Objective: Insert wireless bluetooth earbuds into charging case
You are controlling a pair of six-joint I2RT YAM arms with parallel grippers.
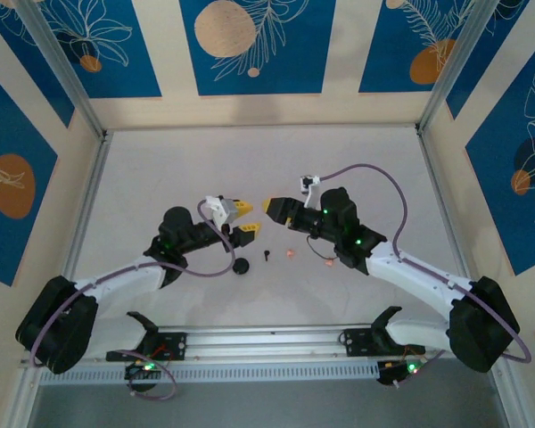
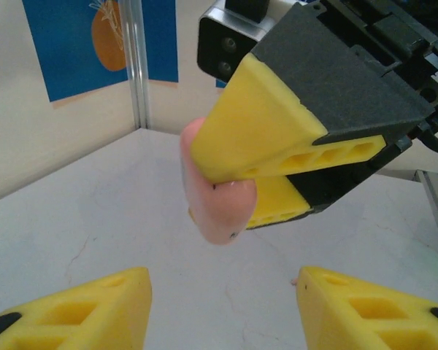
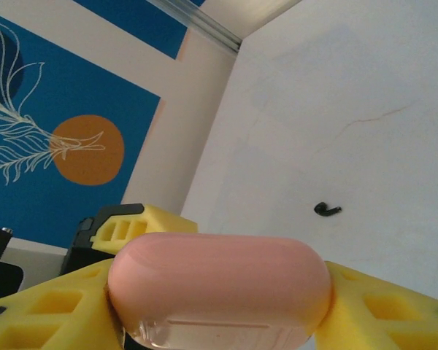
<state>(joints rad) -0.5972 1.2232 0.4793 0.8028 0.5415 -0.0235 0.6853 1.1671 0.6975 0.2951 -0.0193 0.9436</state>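
My right gripper point(image 1: 269, 210) is shut on a pale pink charging case point(image 3: 219, 284), held lengthwise between its yellow fingers point(image 3: 379, 306) above the table. In the left wrist view the same pink case point(image 2: 217, 211) hangs just ahead, clamped by the right arm's fingers. My left gripper point(image 1: 250, 219) faces it from the left, a short way off. Its jaws point(image 2: 223, 292) stand open with nothing between them. One black earbud point(image 1: 267, 256) and two pale pink earbuds point(image 1: 290, 252) lie on the table below the two grippers. The black earbud point(image 3: 326, 210) also lies in the right wrist view.
A small round black case point(image 1: 242, 267) sits on the table just left of the black earbud. The white table point(image 1: 267, 160) is walled on three sides. An aluminium rail point(image 1: 267, 339) runs along the near edge between the arm bases.
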